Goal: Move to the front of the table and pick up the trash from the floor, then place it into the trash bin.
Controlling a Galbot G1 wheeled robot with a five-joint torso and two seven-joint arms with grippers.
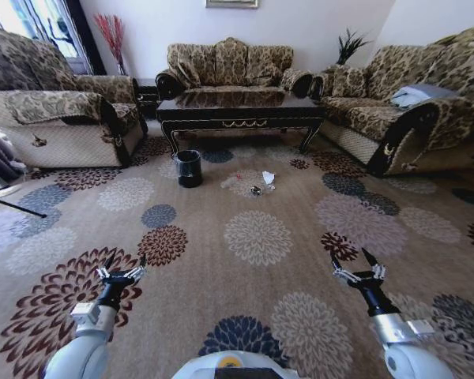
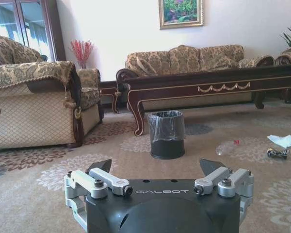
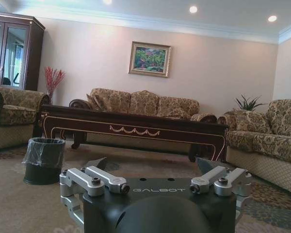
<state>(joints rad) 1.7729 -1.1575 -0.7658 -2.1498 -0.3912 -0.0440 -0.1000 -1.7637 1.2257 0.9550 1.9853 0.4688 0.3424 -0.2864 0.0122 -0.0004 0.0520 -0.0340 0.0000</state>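
From my head camera, the table point(image 1: 241, 110) stands far across the room in front of the middle sofa point(image 1: 231, 65), and the trash bin point(image 1: 189, 168) sits on the floor point(image 1: 257, 237) just before the table's left legs. The trash lies on the carpet to the right of the bin: a clear plastic bottle point(image 1: 231, 181), a crumpled white paper point(image 1: 268, 178) and a small dark wrapper point(image 1: 256, 190), close together. My left end effector point(image 1: 124, 261) hangs low on the near left with its fingers spread and empty, and my right end effector point(image 1: 353, 259) hangs on the near right, likewise spread and holding nothing. From my left wrist, the left end effector point(image 2: 157, 166) shows its two dark fingertips wide apart, with the bin point(image 2: 167, 134) straight beyond, near the table leg, and the bottle point(image 2: 226, 147), paper point(image 2: 282, 141) and wrapper point(image 2: 277, 153) off to the right. From my right wrist, the right end effector point(image 3: 152, 164) is open too, the bin point(image 3: 43, 160) far left and the table point(image 3: 136, 130) across the middle.
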